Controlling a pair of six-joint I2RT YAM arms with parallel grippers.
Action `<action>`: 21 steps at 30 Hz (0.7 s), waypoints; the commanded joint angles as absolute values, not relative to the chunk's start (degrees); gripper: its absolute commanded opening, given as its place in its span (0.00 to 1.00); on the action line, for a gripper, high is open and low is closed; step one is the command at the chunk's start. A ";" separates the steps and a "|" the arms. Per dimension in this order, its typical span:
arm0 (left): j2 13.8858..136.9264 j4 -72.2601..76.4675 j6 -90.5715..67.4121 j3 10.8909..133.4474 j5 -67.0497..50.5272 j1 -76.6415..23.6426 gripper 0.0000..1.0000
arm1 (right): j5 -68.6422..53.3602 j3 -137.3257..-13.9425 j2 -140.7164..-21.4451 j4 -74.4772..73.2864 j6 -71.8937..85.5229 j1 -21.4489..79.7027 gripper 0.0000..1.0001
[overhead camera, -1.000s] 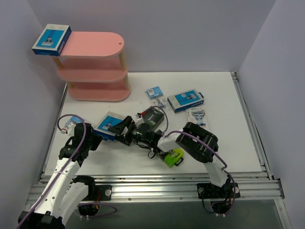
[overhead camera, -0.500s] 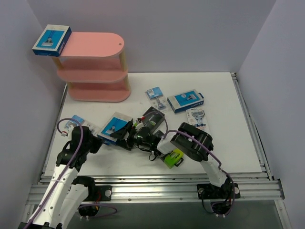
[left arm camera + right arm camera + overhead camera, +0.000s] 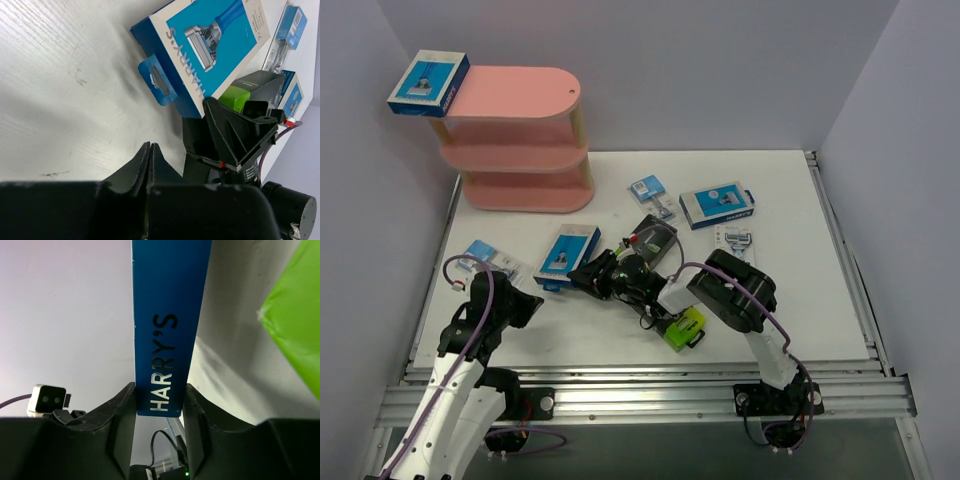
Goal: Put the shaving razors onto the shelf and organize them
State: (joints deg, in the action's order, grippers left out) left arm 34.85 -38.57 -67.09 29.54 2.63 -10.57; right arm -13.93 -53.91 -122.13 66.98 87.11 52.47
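Blue Harry's box [image 3: 170,340] sits pinched in the right hand [image 3: 160,390].

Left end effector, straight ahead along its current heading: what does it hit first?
Probably the bare table top, short of the blue Harry's box and its hang tab: the shut left end effector points down at the table. Depth is unclear, so its tips could meet the tab first.

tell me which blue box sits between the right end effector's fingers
The Harry's box left of table centre, edge in the right end effector. A second box tops the shelf; a third box lies loose farther right.
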 commanded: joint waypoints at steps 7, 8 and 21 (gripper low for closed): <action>32.87 -38.67 -64.61 29.79 2.37 -10.72 0.19 | -11.69 -53.09 -123.49 55.10 89.30 50.89 0.00; 32.70 -38.58 -64.16 30.06 2.55 -10.81 0.25 | -11.78 -53.17 -123.40 55.19 88.60 50.89 0.00; 34.01 -23.92 -70.83 36.21 -5.71 -9.67 0.55 | -13.89 -56.95 -113.92 57.84 75.69 47.90 0.00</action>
State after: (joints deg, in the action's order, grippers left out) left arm 34.00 -33.76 -66.81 32.80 -1.41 -10.20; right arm -14.83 -54.43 -119.81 60.53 79.99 49.82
